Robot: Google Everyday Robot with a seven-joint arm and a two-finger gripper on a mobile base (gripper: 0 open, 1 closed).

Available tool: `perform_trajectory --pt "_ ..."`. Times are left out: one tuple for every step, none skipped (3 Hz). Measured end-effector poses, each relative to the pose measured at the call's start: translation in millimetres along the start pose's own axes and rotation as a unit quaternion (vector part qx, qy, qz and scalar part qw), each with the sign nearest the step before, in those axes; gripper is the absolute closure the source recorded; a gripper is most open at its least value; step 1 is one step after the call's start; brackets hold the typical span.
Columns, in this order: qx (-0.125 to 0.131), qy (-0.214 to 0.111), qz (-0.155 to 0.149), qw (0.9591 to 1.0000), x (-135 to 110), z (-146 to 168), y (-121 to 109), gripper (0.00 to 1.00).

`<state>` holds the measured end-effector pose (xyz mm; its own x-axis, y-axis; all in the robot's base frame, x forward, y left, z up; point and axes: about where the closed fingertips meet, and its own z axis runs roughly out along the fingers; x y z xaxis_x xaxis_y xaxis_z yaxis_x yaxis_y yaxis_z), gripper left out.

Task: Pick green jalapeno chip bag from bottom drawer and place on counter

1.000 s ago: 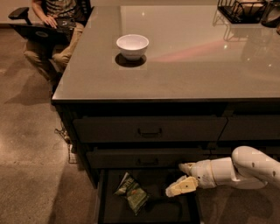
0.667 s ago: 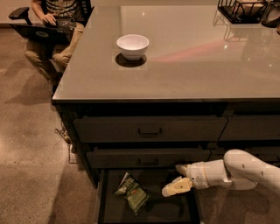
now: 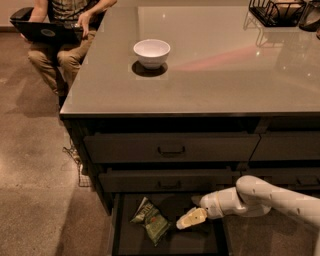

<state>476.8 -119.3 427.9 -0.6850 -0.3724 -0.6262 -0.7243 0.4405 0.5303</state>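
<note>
The green jalapeno chip bag [image 3: 151, 220] lies crinkled on the floor of the open bottom drawer [image 3: 200, 242], towards its left side. My gripper [image 3: 192, 211] reaches in from the right on a white arm, low over the drawer. Its pale fingers [image 3: 190, 219] point left, a short way right of the bag and apart from it. The grey counter [image 3: 210, 75] spreads above the drawers.
A white bowl [image 3: 151, 52] stands on the counter near its left side. A black wire basket [image 3: 275, 11] sits at the counter's far right. Two shut drawer fronts with bar handles [image 3: 171, 150] are above the open drawer. A seated person with a laptop [image 3: 57, 30] is at the far left.
My gripper and arm have moved left along the drawer, closer to the chip bag. The bag and bowl have not moved.
</note>
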Motion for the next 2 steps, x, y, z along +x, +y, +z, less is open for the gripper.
perform_trajectory --pt "-0.003 0.023 0.006 0.9997 33.3 53.8 -30.7 0.00" --pt "-0.003 0.023 0.006 0.9997 33.3 53.9 -30.7 0.00"
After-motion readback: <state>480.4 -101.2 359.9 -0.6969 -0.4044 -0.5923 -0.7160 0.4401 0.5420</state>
